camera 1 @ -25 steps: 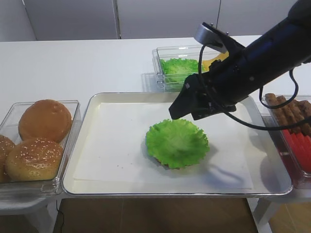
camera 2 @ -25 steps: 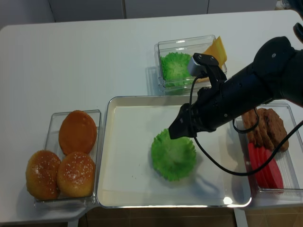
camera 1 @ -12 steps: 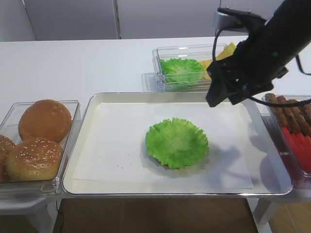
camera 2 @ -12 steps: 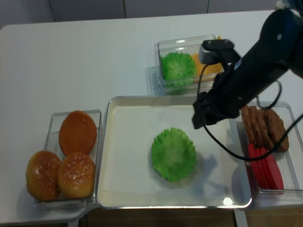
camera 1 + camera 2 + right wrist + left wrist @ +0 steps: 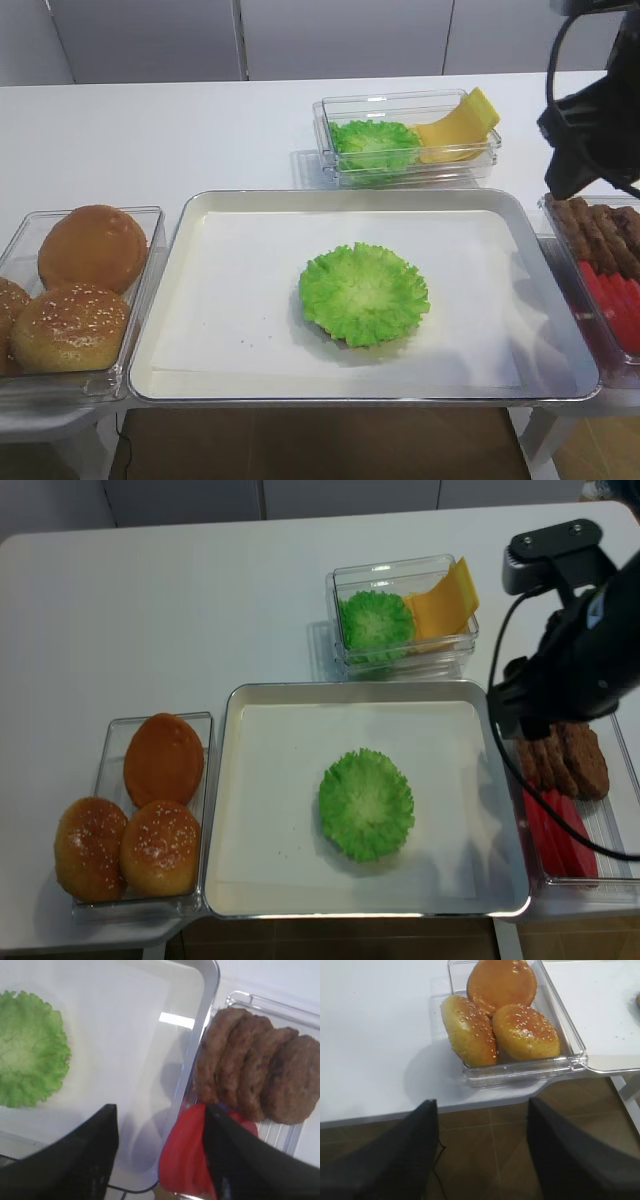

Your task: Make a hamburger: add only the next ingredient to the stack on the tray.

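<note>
Lettuce leaf: the bright green ruffled lettuce leaf lies flat near the middle of the tray, covering the stack; only a thin brown sliver of bun shows under its lower edge in the exterior high view.
Tray: the silver tray with its white paper liner fills the centre of both overhead views.
Right gripper: the right gripper sits at the right edge of the overhead views, above the boundary between the tray's right rim and the patty tub. Its two dark fingers stand apart with nothing between them.
Leaf relative to right gripper: well apart; in the right wrist view the leaf is at the far left of the frame, the gripper at the bottom centre.
Left gripper: the left gripper appears at the bottom of the left wrist view, fingers spread and empty, above the table edge and floor.
Right-hand tub: brown patties in a row, red tomato slices below them.
Upper tub: a second lettuce leaf and a yellow cheese slice, upper centre.
Left-hand tub: three buns, two sesame-topped.
Surface: a white table.
Room: pale wall panels behind the table; brown tiled floor below its edge.
</note>
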You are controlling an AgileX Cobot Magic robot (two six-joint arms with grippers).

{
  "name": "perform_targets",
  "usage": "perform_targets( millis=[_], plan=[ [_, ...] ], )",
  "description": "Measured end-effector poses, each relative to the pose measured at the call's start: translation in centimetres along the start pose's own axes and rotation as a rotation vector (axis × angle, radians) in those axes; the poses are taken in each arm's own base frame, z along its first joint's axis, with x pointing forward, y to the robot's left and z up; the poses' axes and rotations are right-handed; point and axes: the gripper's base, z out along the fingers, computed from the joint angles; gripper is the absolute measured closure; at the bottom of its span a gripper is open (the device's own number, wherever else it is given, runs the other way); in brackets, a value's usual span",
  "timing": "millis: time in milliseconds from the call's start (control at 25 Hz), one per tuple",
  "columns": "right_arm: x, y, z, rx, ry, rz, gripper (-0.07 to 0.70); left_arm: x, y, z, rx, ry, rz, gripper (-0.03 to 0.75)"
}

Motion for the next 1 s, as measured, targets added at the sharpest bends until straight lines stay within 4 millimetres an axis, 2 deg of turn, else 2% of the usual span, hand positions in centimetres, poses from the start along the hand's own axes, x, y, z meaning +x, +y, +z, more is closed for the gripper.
perform_targets(
  millis=[200, 480, 840, 1000],
  plan=[
    [3.8, 0.2, -1.7, -0.026, -0.014, 0.055, 0.224, 0.0, 0.0, 0.0, 0.0, 0.0, 0.0, 0.293],
    [10.2, 0.3, -4.4, -0.051, -0.057, 0.055, 0.224, 0.0, 0.0, 0.0, 0.0, 0.0, 0.0, 0.293],
    [18.1, 0.3, -9.5, -0.053, -0.355, -0.023, 0.224, 0.0, 0.0, 0.0, 0.0, 0.0, 0.0, 0.293],
    [20.8, 0.0, -10.3, -0.027, -0.449, -0.052, 0.224, 0.0, 0.0, 0.0, 0.0, 0.0, 0.0, 0.293]
  ],
)
